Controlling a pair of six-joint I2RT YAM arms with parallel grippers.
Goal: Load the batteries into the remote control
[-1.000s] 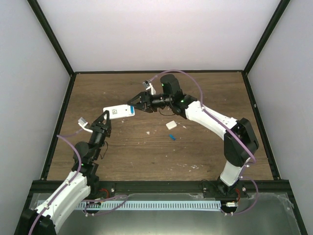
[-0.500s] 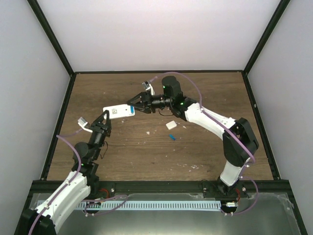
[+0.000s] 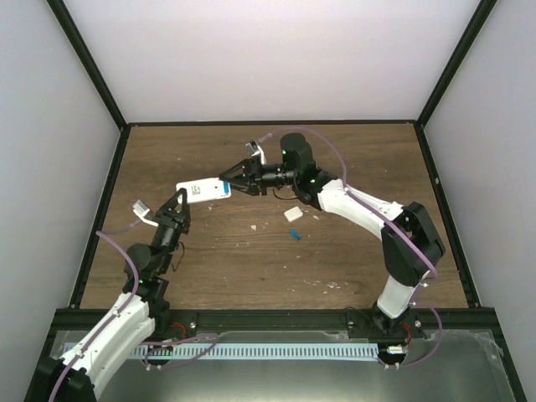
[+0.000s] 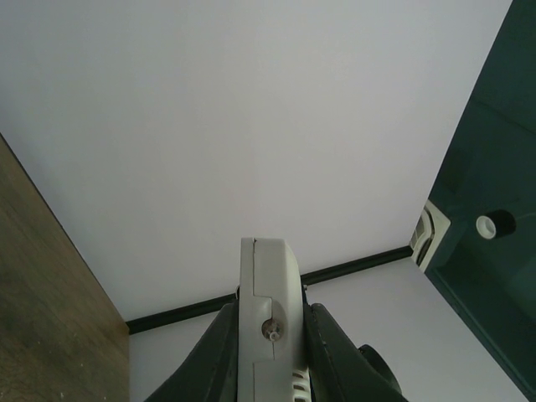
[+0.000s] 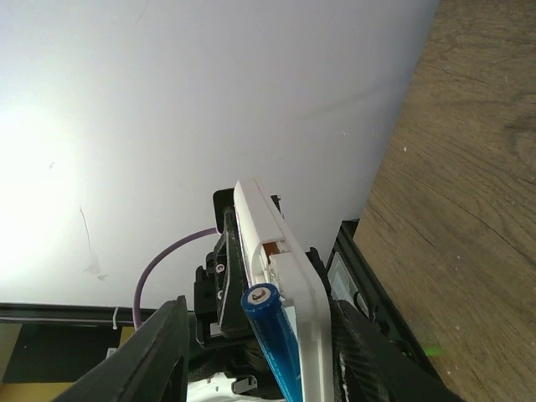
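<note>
The white remote control (image 3: 203,191) is held up off the table, with my left gripper (image 3: 182,199) shut on its left part. In the left wrist view the remote control (image 4: 268,301) stands edge-on between the two dark fingers (image 4: 216,356). My right gripper (image 3: 229,182) straddles the remote's right end. In the right wrist view a blue battery (image 5: 272,335) leans against the remote control (image 5: 280,251), sticking out past its edge. The jaws of the right gripper (image 5: 261,316) are open around both; the left finger (image 5: 155,356) stands apart from the battery. A second blue battery (image 3: 295,234) lies on the table.
A small white flat piece (image 3: 293,213) lies on the wooden table (image 3: 352,151), just behind the loose battery, with pale specks (image 3: 255,226) nearby. Black frame posts and pale walls enclose the table. A purple cable (image 3: 322,142) arcs over the right arm.
The right gripper has barely moved and its jaws have narrowed. The left arm and the remote have stayed put.
</note>
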